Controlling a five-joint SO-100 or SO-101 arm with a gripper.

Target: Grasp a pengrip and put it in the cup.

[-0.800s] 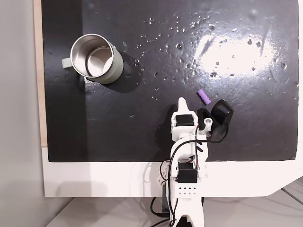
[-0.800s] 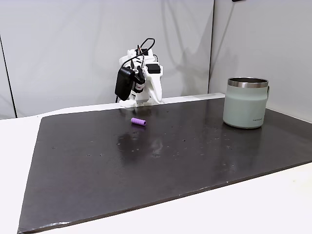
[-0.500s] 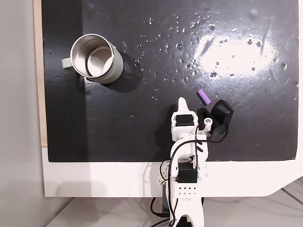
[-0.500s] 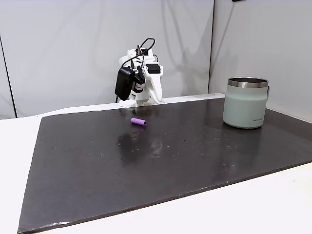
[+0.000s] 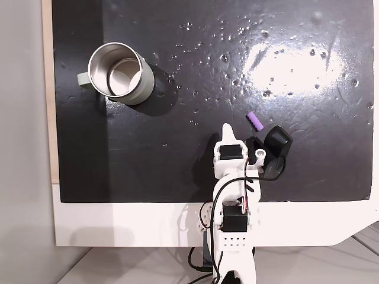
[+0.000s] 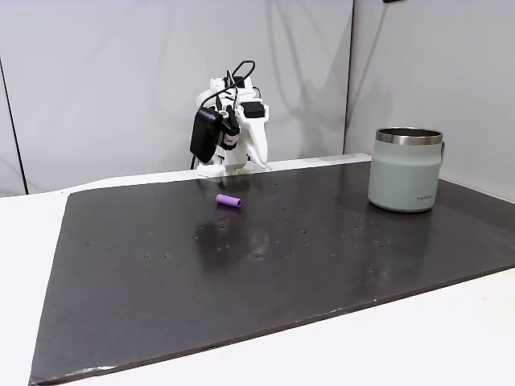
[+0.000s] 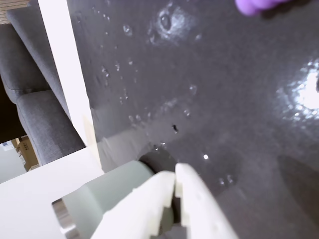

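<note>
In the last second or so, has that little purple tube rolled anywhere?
No. In both fixed views the purple pengrip lies where it did on the dark mat, the same way off the mug as earlier.

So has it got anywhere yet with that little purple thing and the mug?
Nothing looks done yet. The purple tube lies on the dark mat, apart from the gripper, whose jaws are closed and hold nothing. The arm sits folded near the mat's edge, close to the tube. The mug stands far off across the mat, with no tube seen inside. Left: open, grasp the tube, carry it over, drop it in.
</note>
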